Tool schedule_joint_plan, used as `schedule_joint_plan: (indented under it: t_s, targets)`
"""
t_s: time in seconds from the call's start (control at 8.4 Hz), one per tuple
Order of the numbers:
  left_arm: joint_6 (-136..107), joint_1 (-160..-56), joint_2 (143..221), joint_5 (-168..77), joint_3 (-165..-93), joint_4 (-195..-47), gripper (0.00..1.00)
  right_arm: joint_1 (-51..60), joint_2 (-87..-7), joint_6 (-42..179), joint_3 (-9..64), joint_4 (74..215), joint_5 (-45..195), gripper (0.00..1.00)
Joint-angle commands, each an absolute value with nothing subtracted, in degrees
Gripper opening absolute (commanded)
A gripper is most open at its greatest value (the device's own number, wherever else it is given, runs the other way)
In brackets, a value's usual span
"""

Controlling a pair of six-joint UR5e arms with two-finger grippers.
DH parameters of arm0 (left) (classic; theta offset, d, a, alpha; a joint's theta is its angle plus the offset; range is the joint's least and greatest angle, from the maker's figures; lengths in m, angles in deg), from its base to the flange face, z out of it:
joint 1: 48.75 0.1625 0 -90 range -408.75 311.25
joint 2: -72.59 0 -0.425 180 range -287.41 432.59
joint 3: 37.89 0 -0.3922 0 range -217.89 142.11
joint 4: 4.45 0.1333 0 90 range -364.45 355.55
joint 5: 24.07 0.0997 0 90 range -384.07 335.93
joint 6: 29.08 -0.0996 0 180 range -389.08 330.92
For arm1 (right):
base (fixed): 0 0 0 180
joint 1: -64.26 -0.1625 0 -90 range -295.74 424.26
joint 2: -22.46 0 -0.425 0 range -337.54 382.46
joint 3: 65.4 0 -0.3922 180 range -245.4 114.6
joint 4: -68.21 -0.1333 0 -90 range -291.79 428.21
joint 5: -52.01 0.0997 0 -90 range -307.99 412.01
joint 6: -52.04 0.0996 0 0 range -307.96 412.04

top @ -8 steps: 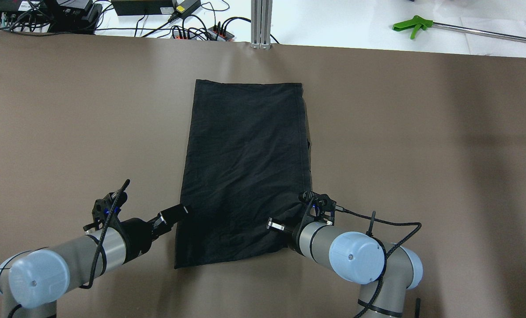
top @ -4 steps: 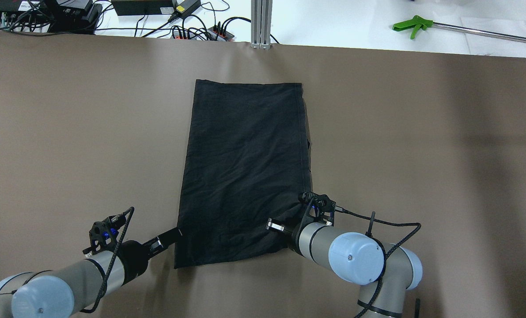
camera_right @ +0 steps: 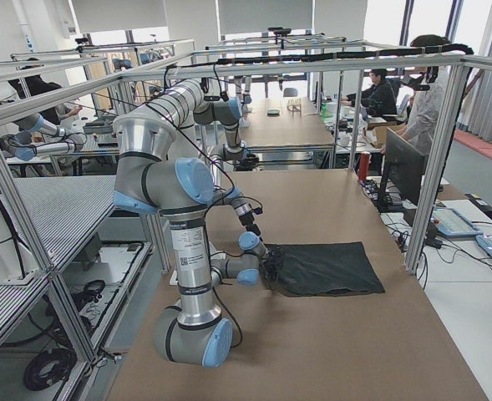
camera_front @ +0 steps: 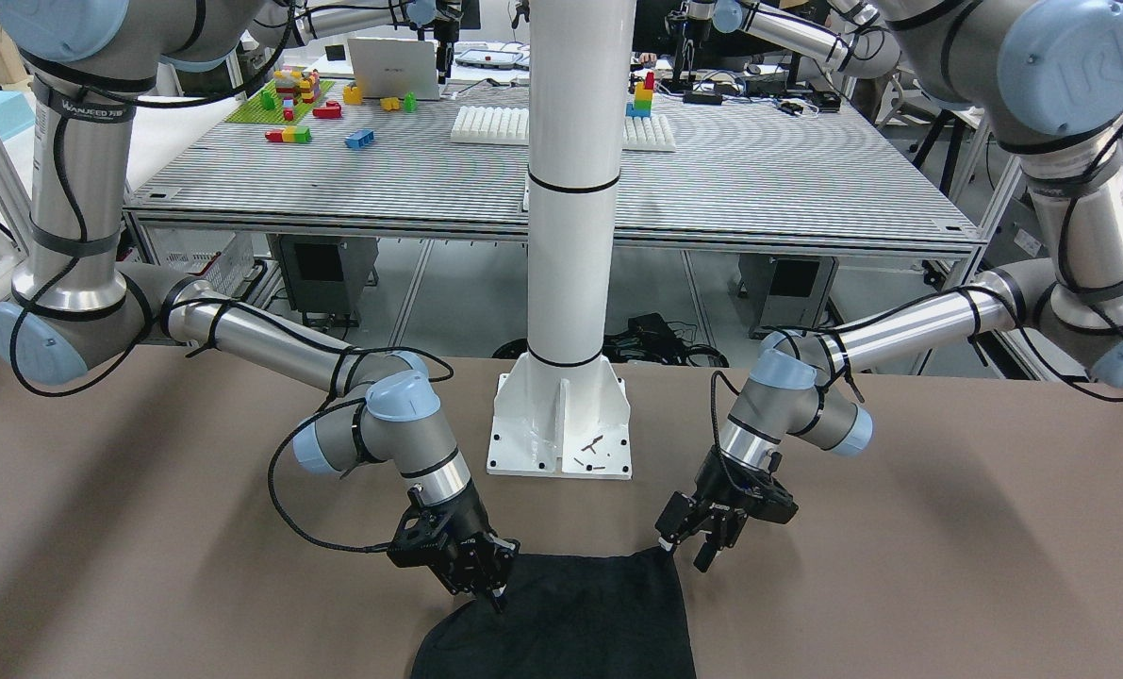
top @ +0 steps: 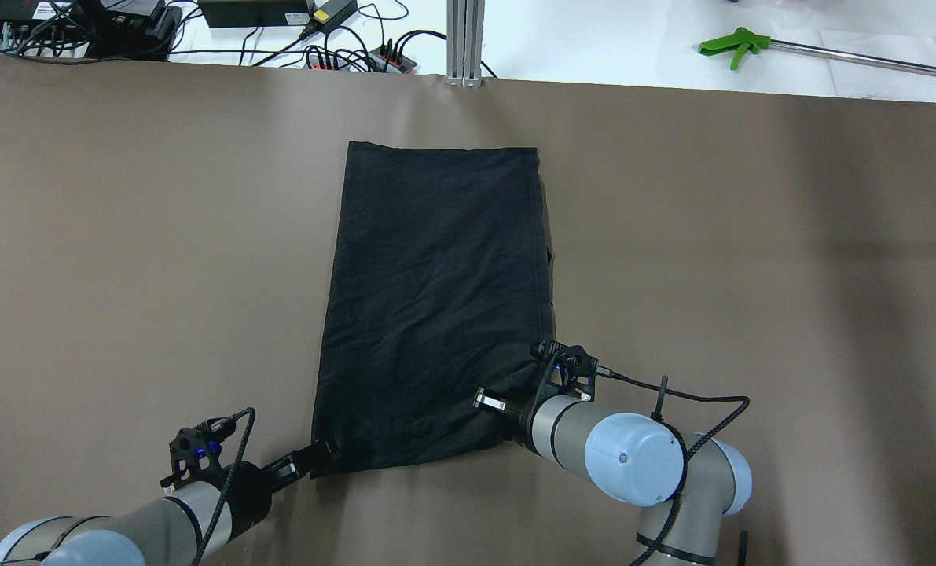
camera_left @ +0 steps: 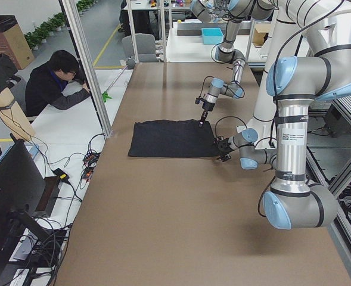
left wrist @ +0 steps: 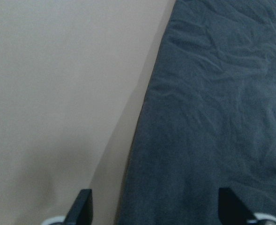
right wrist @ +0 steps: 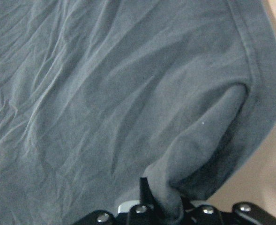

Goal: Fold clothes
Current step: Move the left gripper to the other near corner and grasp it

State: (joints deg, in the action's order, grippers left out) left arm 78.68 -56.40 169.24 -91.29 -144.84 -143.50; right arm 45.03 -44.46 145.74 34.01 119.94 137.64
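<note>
Sliding back toward 7 o'clock over the last second, the left pincer (top: 322, 453) has left the mid-part of the garment's left hem and now sits at the near left corner. The wrist view shows it wide open and gripping nothing, one finger over bare tabletop (left wrist: 48, 93) and the other over cloth, with the hem running between them; whether the tips touch the surface cannot be told. The garment (top: 436, 306), black and lightly creased, lies flat at the centre of the tabletop. Its long axis runs from 12 to 6 o'clock, and the near end is somewhat the wider. At its 5 o'clock corner the right pincer (right wrist: 163, 208) has not moved in that second; it is closed on a raised pinch of fabric just inside the hem. The shift most likely means that the second near corner is about to be taken, so that both near corners can be carried toward 12 o'clock for the next fold; the left side has not yet been gripped. Count: one garment, two arms, two pincers, and one green-handled tool (top: 731, 45) lying off the tabletop at 1 o'clock.
</note>
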Motion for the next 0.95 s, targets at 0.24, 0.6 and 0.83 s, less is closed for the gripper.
schedule_joint_plan:
  t_s: [0.24, 0.6, 0.83]
  targets:
    - [78.76, -51.65, 169.80, -85.24, -144.15, -143.67, 0.53, 45.19, -44.52, 145.82, 34.01, 119.89, 137.53, 0.00]
    - [78.76, -51.82, 170.50, -86.11, -144.85, -143.67, 0.00, 45.45, -44.60, 145.91, 34.18, 119.80, 137.53, 0.00]
    - [78.67, -52.43, 170.50, -87.34, -144.94, -143.67, 0.00, 45.45, -44.69, 145.91, 34.18, 119.80, 137.62, 0.00]
